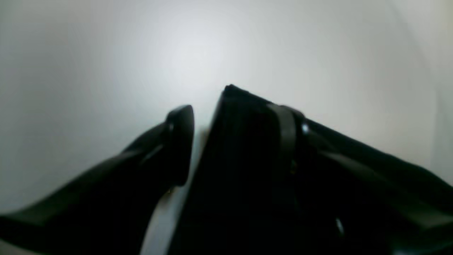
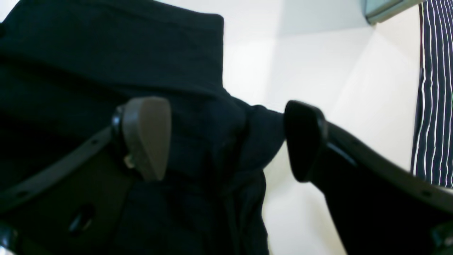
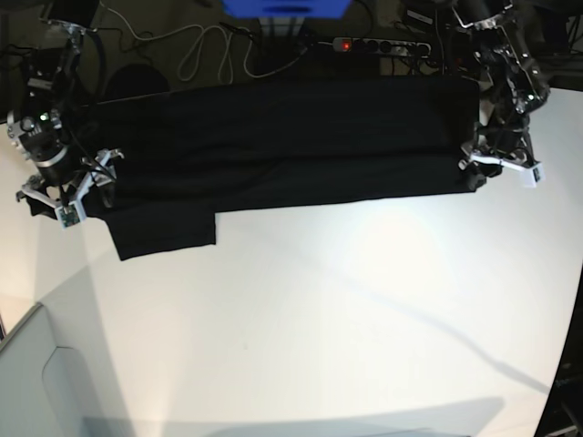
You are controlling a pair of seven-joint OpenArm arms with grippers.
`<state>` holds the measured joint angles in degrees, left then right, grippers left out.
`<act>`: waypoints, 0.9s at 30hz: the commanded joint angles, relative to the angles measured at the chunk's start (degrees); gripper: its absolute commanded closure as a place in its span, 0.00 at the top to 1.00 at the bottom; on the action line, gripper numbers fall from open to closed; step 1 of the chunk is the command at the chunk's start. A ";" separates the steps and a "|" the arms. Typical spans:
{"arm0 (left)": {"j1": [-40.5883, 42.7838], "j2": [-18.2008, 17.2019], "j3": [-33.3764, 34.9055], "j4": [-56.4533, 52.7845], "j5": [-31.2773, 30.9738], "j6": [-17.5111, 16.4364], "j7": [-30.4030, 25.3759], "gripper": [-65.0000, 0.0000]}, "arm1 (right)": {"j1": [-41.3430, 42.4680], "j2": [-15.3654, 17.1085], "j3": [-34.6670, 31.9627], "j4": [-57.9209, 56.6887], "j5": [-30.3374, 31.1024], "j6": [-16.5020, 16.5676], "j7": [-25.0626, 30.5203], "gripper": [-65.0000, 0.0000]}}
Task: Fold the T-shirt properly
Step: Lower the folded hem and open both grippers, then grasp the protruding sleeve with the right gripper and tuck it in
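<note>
- The white counter (image 3: 346, 309) lies bare across the near part of the base view, crossed only by soft grey shadows.
- The T-shirt (image 3: 273, 146) stretches as a long black band along the far part of the counter, plain side up, with a sleeve flap hanging nearer at that view's left end; no print, label or writing can be read on it.
- The right hand (image 3: 68, 187) sits at the shirt's end on the base view's left. In its wrist view its two fingers (image 2: 147, 138) stand wide apart, one pale pad lying against the dark cloth, the other out over the white counter, with a bunched fold of shirt between them but not pinched.
- The left hand (image 3: 499, 164) sits at the opposite end of the shirt. Its wrist view is dim and blurred: the fingers stand apart, one over bare counter, the other against the black edge of the cloth; whether cloth is gripped, I cannot tell.
- Beyond the shirt lie a power strip (image 3: 383, 45) with a red light, white cables (image 3: 205, 45) and a blue box (image 3: 284, 7); no lettering is legible.
- A navy cloth with white stripes (image 2: 433, 92) shows at the edge of the right wrist view.
</note>
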<state>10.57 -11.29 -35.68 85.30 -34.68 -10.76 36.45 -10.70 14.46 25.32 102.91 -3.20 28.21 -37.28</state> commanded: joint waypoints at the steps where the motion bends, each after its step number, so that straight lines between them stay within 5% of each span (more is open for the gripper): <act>1: -0.68 -0.89 -0.14 0.46 -0.88 -0.36 -1.06 0.45 | 0.46 0.88 0.22 1.13 0.43 0.23 1.28 0.74; 10: -1.29 -0.89 -0.14 0.55 -0.88 -0.36 -1.15 0.00 | 0.46 0.88 0.22 1.13 0.43 0.23 1.28 0.74; 17: -0.85 -0.80 -0.41 1.60 -0.88 -0.36 -1.06 0.00 | 4.94 0.88 0.22 0.69 0.26 0.23 1.19 0.75; 27: 0.29 -0.54 -0.49 4.68 -0.88 -0.36 -1.06 0.00 | 20.24 0.88 -4.44 -17.24 0.17 0.23 -9.18 0.75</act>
<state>11.25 -11.11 -35.81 88.92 -34.94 -10.79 36.32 8.67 14.66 20.53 84.47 -3.62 28.25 -47.46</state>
